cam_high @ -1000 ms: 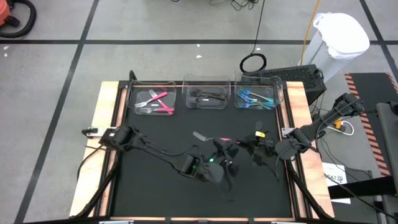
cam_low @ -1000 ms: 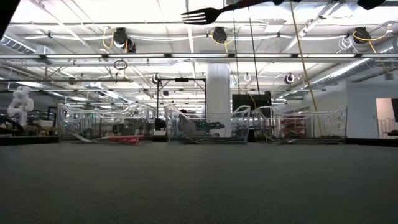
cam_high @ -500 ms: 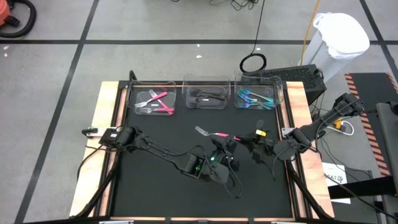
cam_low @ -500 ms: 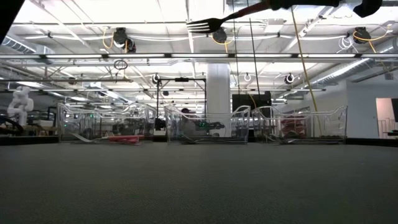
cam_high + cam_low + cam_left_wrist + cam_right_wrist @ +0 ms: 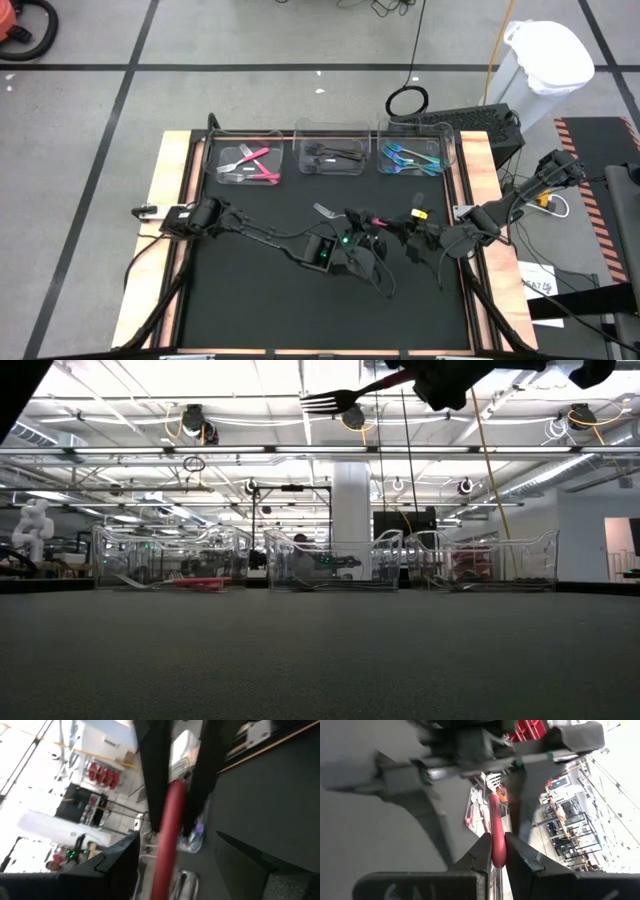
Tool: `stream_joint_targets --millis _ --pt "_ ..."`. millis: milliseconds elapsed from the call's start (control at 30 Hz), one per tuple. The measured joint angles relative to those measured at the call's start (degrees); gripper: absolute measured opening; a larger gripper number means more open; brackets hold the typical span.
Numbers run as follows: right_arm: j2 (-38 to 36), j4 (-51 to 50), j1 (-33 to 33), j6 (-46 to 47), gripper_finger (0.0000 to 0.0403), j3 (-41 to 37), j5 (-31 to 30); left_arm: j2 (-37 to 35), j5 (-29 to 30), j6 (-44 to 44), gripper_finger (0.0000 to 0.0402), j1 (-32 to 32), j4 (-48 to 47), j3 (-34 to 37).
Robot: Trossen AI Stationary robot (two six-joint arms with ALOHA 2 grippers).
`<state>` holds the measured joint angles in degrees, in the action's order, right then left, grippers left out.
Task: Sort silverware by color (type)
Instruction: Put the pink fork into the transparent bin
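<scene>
Pink-handled fork held aloft mid-table, right gripper clamped on its handle, left gripper fingers apart astride it, seemingly not touching, 3 bins far.

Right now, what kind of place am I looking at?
Probably a robotics lab or workshop: a test table with clear bins of cutlery, exposed ceiling pipes, and a white humanoid figure behind.

place: robotics lab/industrial hall | evidence: exposed ceiling trusses, taped concrete floor, white humanoid robot
</scene>
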<state>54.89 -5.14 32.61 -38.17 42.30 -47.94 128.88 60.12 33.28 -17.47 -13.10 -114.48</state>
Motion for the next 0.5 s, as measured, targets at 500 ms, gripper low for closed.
stream_joint_targets --millis 500 --pt "0.0 -1.6 0.0 0.0 0.0032 0.0 0.2 0.0 0.8 0.1 0.0139 -0.3 -1.4 0.0"
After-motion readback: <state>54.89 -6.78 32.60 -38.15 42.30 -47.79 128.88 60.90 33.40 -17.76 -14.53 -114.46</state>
